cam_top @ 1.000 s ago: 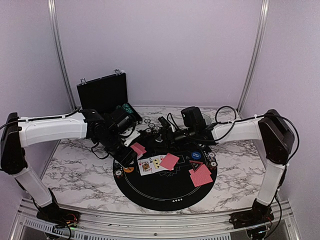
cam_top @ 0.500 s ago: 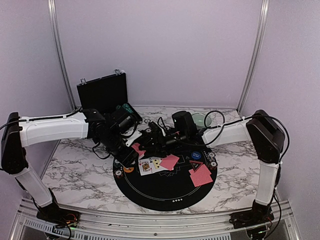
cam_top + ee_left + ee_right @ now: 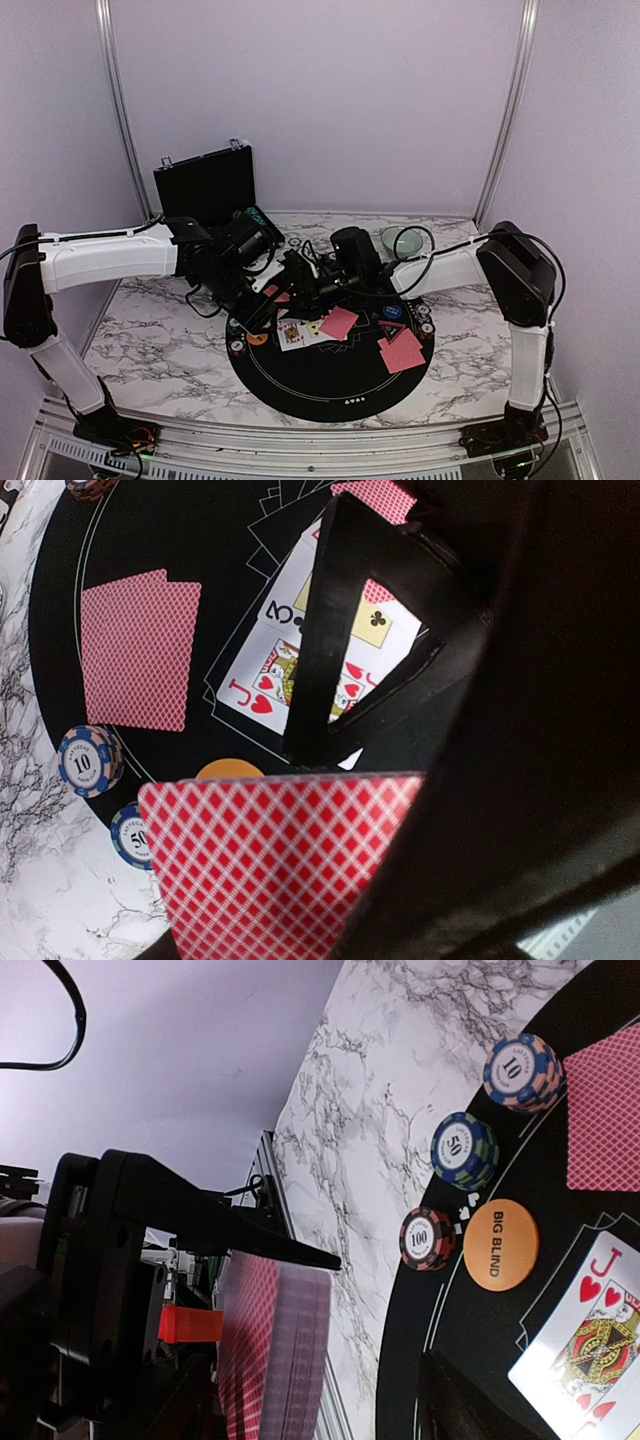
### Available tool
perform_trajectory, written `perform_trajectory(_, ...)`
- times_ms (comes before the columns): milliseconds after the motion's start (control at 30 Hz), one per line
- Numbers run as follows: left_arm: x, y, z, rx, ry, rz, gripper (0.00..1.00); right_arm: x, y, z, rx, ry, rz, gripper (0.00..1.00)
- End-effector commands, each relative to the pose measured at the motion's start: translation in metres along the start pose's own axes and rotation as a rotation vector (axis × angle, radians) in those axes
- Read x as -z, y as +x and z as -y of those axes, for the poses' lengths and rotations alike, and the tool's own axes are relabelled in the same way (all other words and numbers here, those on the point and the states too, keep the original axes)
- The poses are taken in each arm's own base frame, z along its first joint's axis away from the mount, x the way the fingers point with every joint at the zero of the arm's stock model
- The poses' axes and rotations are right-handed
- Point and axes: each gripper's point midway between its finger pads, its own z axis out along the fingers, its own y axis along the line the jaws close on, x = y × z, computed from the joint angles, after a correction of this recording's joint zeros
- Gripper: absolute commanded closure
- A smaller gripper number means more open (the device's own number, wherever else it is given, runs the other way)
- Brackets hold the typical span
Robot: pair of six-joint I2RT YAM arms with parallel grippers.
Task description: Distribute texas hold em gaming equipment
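My left gripper (image 3: 266,300) is shut on a deck of red-backed playing cards (image 3: 270,875), held above the left edge of the round black mat (image 3: 330,385). The right gripper (image 3: 296,284) stands open beside the deck (image 3: 285,1345), one finger (image 3: 250,1235) lying along the deck's top edge; no card shows in it. On the mat lie a face-up jack of hearts (image 3: 268,685), a three of clubs, and red-backed cards (image 3: 135,650) (image 3: 402,352). Chip stacks marked 10 (image 3: 520,1070), 50 (image 3: 465,1150) and 100 (image 3: 428,1238) flank the orange Big Blind disc (image 3: 500,1243). A blue disc (image 3: 392,312) lies at the right.
A black hard case (image 3: 205,185) stands open at the back left. A pale green bowl (image 3: 402,240) sits behind the right arm. More chip stacks (image 3: 424,322) ring the mat's rim. The marble tabletop (image 3: 150,330) extends on both sides.
The right arm has swung left across the mat up to the held deck, and its jaws have narrowed a little. The left arm and deck have stayed put.
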Motion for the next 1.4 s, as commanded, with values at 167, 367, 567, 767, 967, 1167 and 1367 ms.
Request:
perform_trajectory(167, 0.01, -0.005, 0.002, -0.013, -0.005, 0.019, 0.5, 0.0, -0.007, 0.005, 0.025, 0.033, 0.016, 0.42)
perform_trajectory(367, 0.011, -0.004, 0.002, -0.011, -0.006, 0.019, 0.5, 0.011, -0.011, 0.013, 0.017, 0.061, 0.037, 0.53)
perform_trajectory(567, 0.01, -0.002, 0.001, -0.013, -0.008, 0.015, 0.5, 0.018, -0.014, 0.013, 0.018, 0.069, 0.049, 0.63)
perform_trajectory(767, 0.008, -0.001, 0.001, -0.015, -0.01, 0.009, 0.5, 0.021, -0.018, 0.002, 0.032, 0.049, 0.059, 0.69)
perform_trajectory(967, 0.004, -0.001, -0.003, -0.013, -0.031, 0.002, 0.5, 0.025, -0.019, -0.011, 0.032, 0.013, 0.065, 0.75)
perform_trajectory(1167, 0.002, -0.001, -0.004, -0.014, -0.036, -0.004, 0.5, 0.028, -0.017, -0.017, 0.024, -0.018, 0.07, 0.86)
perform_trajectory(1367, 0.001, 0.0, -0.005, -0.014, -0.037, -0.007, 0.5, 0.04, -0.018, -0.017, 0.026, -0.022, 0.086, 0.97)
